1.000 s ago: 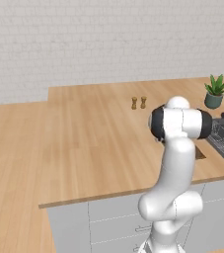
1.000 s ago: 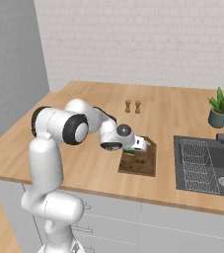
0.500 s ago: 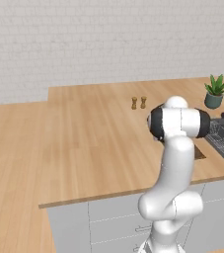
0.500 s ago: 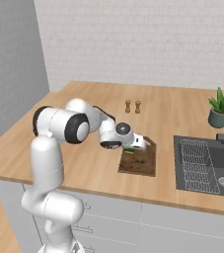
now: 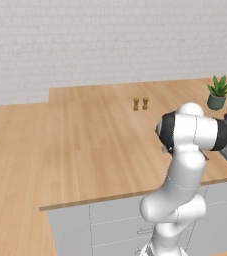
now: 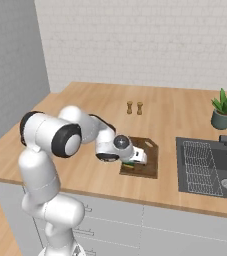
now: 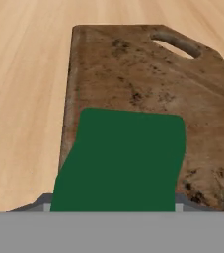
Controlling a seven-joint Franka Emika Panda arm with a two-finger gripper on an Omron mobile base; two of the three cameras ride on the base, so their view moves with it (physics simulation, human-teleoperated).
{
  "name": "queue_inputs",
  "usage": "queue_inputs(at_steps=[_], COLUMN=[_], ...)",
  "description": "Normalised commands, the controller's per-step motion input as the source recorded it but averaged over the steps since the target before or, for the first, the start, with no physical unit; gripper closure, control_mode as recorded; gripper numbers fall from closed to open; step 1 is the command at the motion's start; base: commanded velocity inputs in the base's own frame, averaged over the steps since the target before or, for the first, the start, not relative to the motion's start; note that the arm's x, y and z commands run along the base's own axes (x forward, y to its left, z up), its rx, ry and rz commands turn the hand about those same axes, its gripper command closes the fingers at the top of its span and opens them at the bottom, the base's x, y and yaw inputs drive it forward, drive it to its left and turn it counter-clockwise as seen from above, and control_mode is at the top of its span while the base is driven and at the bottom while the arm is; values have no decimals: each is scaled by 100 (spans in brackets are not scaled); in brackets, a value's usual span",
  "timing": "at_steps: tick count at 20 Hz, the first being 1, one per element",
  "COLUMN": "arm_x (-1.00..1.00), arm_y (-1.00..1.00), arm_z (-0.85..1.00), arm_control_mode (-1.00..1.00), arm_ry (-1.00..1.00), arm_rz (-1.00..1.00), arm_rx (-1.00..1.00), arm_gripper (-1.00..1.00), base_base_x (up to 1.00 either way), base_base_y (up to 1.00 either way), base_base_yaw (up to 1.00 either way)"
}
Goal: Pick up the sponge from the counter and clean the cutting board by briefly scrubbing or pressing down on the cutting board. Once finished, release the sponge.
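A: I've got the tool (image 6: 135, 161) pinching the sponge (image 7: 121, 160), low over the near end of the board (image 7: 148, 84) on the tabletop (image 6: 85, 105).

B: Press flat, stay off the left edge, scrub toward the handle slot, then let go.

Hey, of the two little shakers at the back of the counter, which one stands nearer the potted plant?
The right-hand shaker, the one on the sink side; its twin stands just beside it, farther from the potted plant.
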Motion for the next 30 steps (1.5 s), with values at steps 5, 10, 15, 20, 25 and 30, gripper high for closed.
queue_inputs(at_steps=[5, 10, 15, 20, 25, 30], arm_x=[-41, 22, 54, 67, 63, 43], arm_y=[-2, 0, 0, 0, 0, -17], arm_z=[-1, 0, 4, 3, 0, 0], arm_control_mode=[-100, -100, -100, -100, -100, -100], arm_ry=[2, 2, 0, 0, 0, 0], arm_rz=[0, 0, 0, 0, 0, -3], arm_rx=[0, 0, 0, 0, 0, 0], arm_gripper=[100, 100, 100, 100, 100, 100], base_base_x=[0, 0, 0, 0, 0, 0], base_base_y=[0, 0, 0, 0, 0, 0], base_base_yaw=[0, 0, 0, 0, 0, 0])
